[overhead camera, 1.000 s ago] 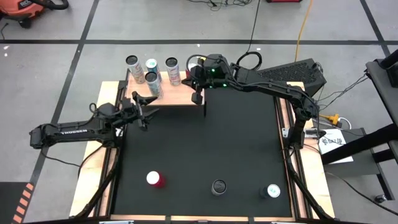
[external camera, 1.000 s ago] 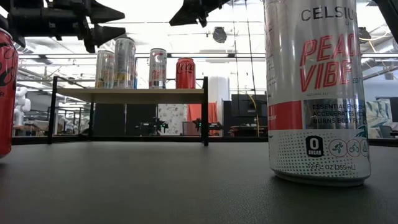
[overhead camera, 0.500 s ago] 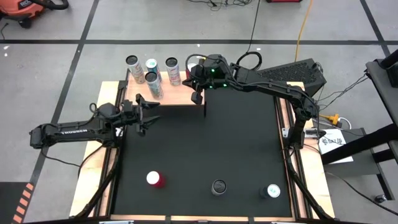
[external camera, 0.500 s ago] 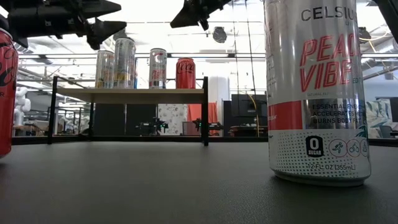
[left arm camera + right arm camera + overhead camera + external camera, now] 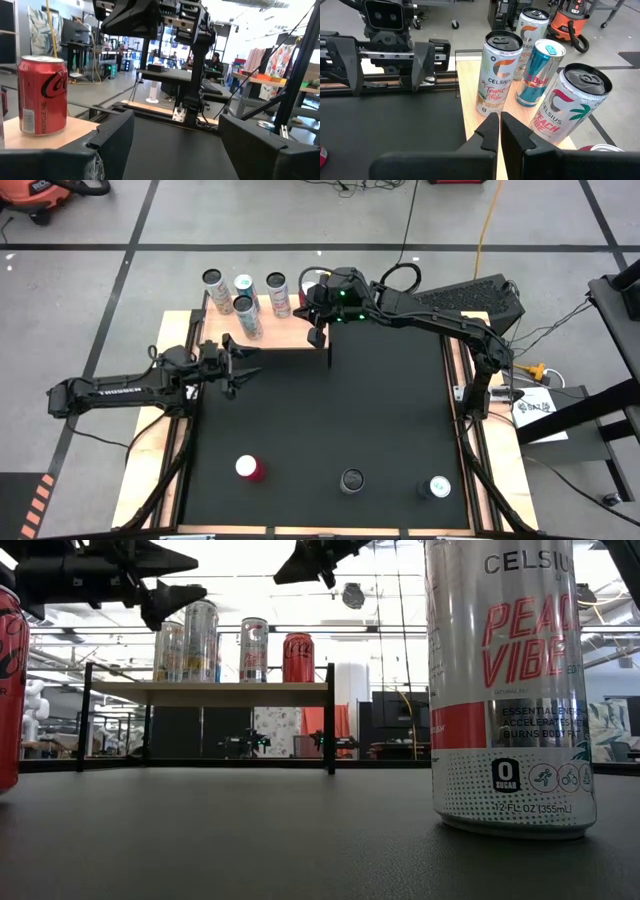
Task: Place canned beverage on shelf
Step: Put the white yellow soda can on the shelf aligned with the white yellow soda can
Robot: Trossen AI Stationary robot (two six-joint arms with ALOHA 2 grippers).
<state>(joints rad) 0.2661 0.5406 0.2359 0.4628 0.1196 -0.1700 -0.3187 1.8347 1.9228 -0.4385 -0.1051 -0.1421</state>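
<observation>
Cans crowd the shelf (image 5: 280, 330) at the counter's (image 5: 330, 430) far edge.

Left hand (image 5: 237, 363), fingers parted and empty, hovers just before the shelf's front edge, near its left end. Right hand (image 5: 317, 335), fingers pressed together and empty, hangs over the shelf's right end beside the red can (image 5: 298, 657). Three more cans (image 5: 350, 480) stand well apart from the shelf along the counter's near edge, with bare black surface between.
</observation>
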